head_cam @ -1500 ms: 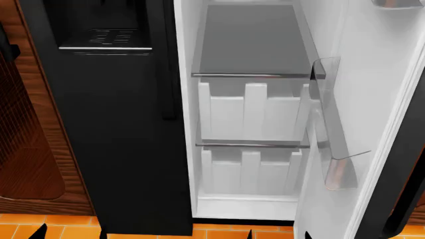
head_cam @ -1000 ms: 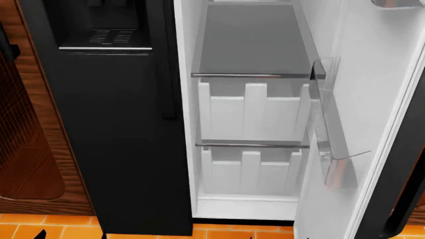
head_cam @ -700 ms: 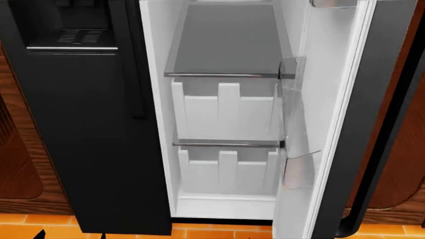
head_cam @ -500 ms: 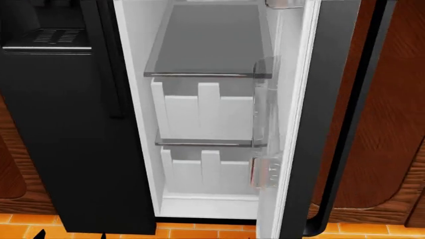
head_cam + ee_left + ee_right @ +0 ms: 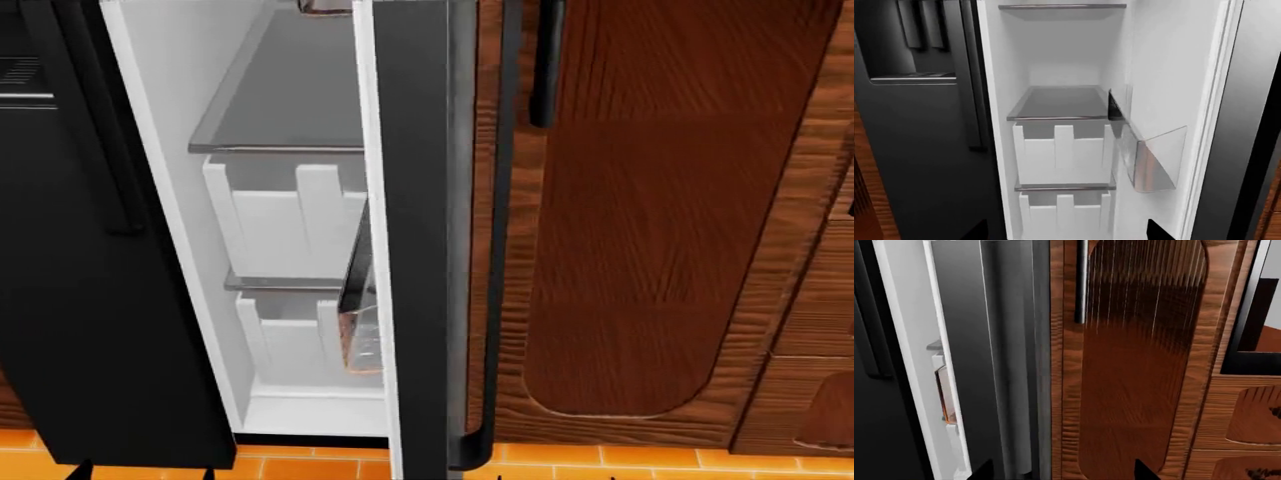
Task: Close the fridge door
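The fridge door (image 5: 414,250) stands open and shows almost edge-on in the head view, its long black handle (image 5: 507,250) on the outer side. The left wrist view shows the door's white inner lining (image 5: 1167,90) with a clear shelf bin (image 5: 1157,160). The white compartment (image 5: 1061,145) with shelves and drawers lies beside it. My left gripper (image 5: 1067,232) is open in front of that compartment, touching nothing. The right gripper (image 5: 1064,471) is open too, facing the door's grey edge (image 5: 1007,365), apart from it.
The black door with the dispenser recess (image 5: 914,150) is shut, left of the compartment. A brown wooden cabinet door (image 5: 667,220) with a black bar handle (image 5: 547,60) stands right of the fridge door. Orange floor tiles (image 5: 574,465) run below.
The head view has swung right: the fridge has slid left in the picture. The door, earlier showing its white lining, now shows edge-on, with the wooden cabinet filling the right side.
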Motion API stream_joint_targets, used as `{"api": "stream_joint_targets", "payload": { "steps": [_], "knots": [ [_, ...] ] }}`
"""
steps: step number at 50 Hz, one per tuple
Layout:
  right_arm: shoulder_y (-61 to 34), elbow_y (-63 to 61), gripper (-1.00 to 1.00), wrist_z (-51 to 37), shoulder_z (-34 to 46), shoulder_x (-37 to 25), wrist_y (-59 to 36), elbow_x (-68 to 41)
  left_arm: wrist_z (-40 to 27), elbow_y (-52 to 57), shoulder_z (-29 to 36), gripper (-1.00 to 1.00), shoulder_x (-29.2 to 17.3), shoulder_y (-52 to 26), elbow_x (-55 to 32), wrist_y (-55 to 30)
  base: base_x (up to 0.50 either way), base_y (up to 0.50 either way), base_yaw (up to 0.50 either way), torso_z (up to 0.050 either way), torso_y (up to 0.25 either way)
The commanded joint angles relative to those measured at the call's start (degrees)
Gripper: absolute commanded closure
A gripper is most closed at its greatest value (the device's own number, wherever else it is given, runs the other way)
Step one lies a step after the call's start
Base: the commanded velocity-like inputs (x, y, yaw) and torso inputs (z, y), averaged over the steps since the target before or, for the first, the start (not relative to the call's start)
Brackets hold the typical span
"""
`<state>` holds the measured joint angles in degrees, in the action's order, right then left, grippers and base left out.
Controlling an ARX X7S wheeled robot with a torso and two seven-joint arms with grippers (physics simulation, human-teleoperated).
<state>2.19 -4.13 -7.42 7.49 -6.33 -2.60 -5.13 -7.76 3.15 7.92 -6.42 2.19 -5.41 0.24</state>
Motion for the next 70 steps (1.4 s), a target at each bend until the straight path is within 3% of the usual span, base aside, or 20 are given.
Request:
{"api": "stream_joint_targets", "payload": {
  "steps": [1, 55, 70],
  "knots": [
    [-0.7, 1.0, -1.0, -0.6, 0.7, -0.6, 0.3, -0.6, -0.6, -0.8, 0.8, -1.0, -0.5, -0.7, -0.5, 0.2, 0.0, -0.5, 0.0, 0.0, 0.0],
    [-1.1, 0.7, -1.0, -3.2, 3.0, -2.6, 0.6, -2.5, -2.9, -0.8, 3.2, -1.0, -2.6, -1.2, -2.6, 0.8, 0.0, -0.5, 0.0, 0.0, 0.0],
    [-1.8, 1.3, -1.0, -3.5, 3.5, -3.1, -0.2, -3.2, -3.4, -1.1, 4.0, -1.0, -3.0, -1.6, -2.7, 0.7, 0.08, -0.03, 0.0, 0.0, 0.0]
  ]
}}
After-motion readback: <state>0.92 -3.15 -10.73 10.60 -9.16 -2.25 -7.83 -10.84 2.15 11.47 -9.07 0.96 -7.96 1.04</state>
